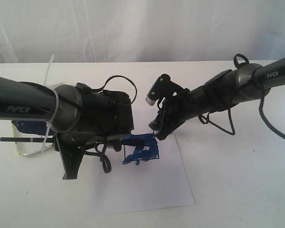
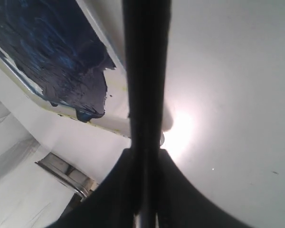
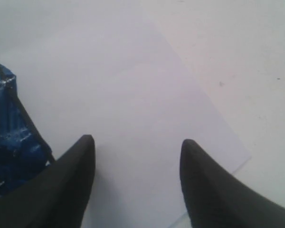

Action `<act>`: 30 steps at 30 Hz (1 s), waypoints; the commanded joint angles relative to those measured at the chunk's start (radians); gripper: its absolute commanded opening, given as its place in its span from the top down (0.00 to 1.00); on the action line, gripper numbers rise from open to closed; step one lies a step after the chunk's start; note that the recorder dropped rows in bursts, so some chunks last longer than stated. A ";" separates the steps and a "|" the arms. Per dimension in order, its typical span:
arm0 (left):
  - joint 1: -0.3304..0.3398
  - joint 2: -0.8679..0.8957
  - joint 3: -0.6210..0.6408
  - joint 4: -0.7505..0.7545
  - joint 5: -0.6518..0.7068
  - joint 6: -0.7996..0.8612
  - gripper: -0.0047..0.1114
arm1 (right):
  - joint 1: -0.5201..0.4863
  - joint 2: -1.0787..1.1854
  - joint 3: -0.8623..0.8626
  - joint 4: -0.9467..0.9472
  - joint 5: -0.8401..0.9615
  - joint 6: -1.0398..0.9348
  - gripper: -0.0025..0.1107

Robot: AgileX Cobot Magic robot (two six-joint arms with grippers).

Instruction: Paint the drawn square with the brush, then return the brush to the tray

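Note:
The drawn square (image 1: pixel 141 148) on the white paper (image 1: pixel 171 185) is smeared with blue paint; it also shows as the blue-smeared square (image 3: pixel 9 137) in the right wrist view. At the far left lies the tray (image 1: pixel 23 153), its inside dark blue. My left gripper (image 1: pixel 59 142) is shut on the brush (image 1: pixel 23 139), whose thin dark handle reaches leftward over the tray. In the left wrist view the brush (image 2: pixel 145 71) runs out from between the closed jaws of the left gripper (image 2: pixel 145 154), past the tray's pale rim (image 2: pixel 109 122). My right gripper (image 1: pixel 157 130) hangs open and empty beside the square, the right gripper (image 3: pixel 137 142) over bare paper.
A white tabletop (image 1: pixel 237 180) surrounds the paper, with a white curtain (image 1: pixel 133 28) behind. Both dark arms meet near the middle; loose cables (image 1: pixel 270 128) hang from the right arm. The paper's edge (image 3: pixel 228 142) shows in the right wrist view.

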 commanded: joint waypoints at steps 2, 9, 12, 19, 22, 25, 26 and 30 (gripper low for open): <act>-0.006 -0.006 -0.056 -0.066 0.003 0.040 0.96 | -0.001 0.014 0.011 -0.036 -0.031 -0.021 0.52; -0.006 0.057 -0.058 -0.066 0.030 0.060 0.96 | -0.001 0.014 0.011 -0.036 -0.035 -0.021 0.52; -0.006 0.057 -0.058 -0.017 0.103 0.069 0.96 | -0.001 0.014 0.015 -0.036 -0.042 -0.021 0.52; -0.014 0.006 -0.060 0.044 0.137 0.110 0.96 | -0.001 0.014 0.015 -0.036 -0.046 -0.021 0.52; -0.016 -0.029 -0.060 0.032 0.137 0.119 0.96 | -0.001 0.014 0.015 -0.036 -0.046 -0.021 0.52; -0.016 -0.035 -0.060 0.005 0.137 0.136 0.96 | -0.001 0.014 0.015 -0.036 -0.046 -0.021 0.52; -0.016 -0.033 -0.058 0.000 0.137 0.141 0.96 | -0.001 0.014 0.015 -0.036 -0.046 -0.021 0.52; -0.016 -0.013 -0.054 -0.022 0.137 0.141 0.96 | -0.001 0.014 0.015 -0.036 -0.046 -0.021 0.52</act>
